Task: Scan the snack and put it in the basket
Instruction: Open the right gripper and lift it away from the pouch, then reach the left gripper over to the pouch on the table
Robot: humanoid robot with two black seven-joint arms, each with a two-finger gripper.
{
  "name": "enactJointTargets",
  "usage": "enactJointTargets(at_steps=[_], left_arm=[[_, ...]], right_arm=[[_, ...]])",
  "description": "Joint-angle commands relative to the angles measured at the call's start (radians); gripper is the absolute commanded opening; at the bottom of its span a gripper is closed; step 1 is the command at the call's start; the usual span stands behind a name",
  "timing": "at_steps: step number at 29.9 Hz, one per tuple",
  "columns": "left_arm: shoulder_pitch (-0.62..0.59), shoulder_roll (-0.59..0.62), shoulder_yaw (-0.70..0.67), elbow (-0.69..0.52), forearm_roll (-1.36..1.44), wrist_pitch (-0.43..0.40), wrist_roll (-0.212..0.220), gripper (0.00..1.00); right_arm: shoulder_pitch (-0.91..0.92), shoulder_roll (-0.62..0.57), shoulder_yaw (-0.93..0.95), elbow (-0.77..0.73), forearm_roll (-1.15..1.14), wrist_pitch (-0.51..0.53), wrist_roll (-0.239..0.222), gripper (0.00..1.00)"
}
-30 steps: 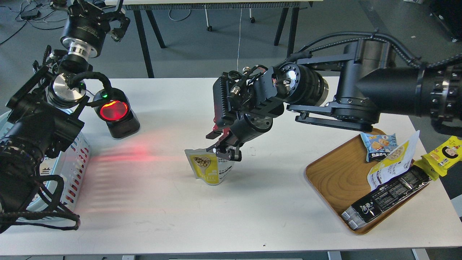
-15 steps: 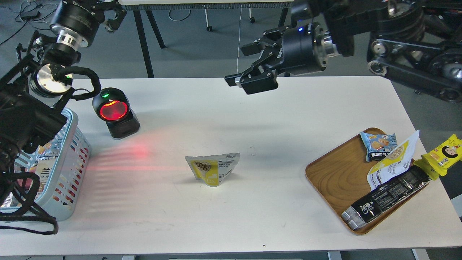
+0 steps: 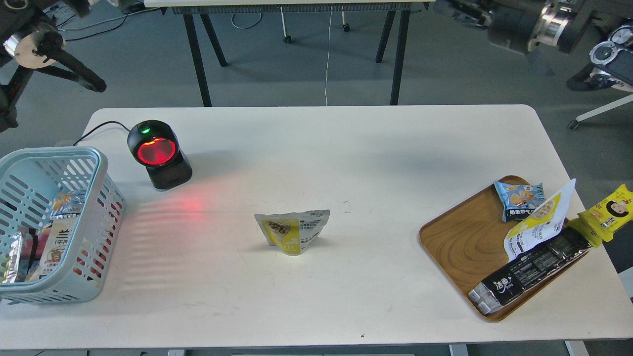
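Note:
The snack (image 3: 292,231), a small yellow pouch with a white top strip and a picture of beige balls, stands alone at the middle of the white table. The pale blue basket (image 3: 101,165) stands at the table's left edge and holds several packets. My right gripper (image 3: 462,9) is far off at the top right, above the floor behind the table; it is dark and blurred and partly cut by the frame edge. Of my left arm only some joints (image 3: 29,42) show at the top left; its gripper is out of view. Nothing is held.
A black scanner (image 3: 158,154) with a glowing red window stands at the back left and casts red light on the table. A brown wooden tray (image 3: 460,242) at the right holds a blue packet (image 3: 519,199), a yellow-white pouch (image 3: 539,225) and a long black packet (image 3: 529,269). A bright yellow cartoon-face packet (image 3: 607,212) lies beside it.
My right gripper let go of the snack, rose and pulled back to the top right. My left arm pulled back to the top left, uncovering the basket. The snack stays standing.

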Motion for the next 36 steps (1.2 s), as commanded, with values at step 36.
enactJointTargets(at_steps=[36], left_arm=[[0.194,0.054,0.364,-0.699,1.427,0.000,-0.035,0.83]], right_arm=[[-0.429,0.355,0.600,-0.543,0.835,0.238,-0.039,0.99]])
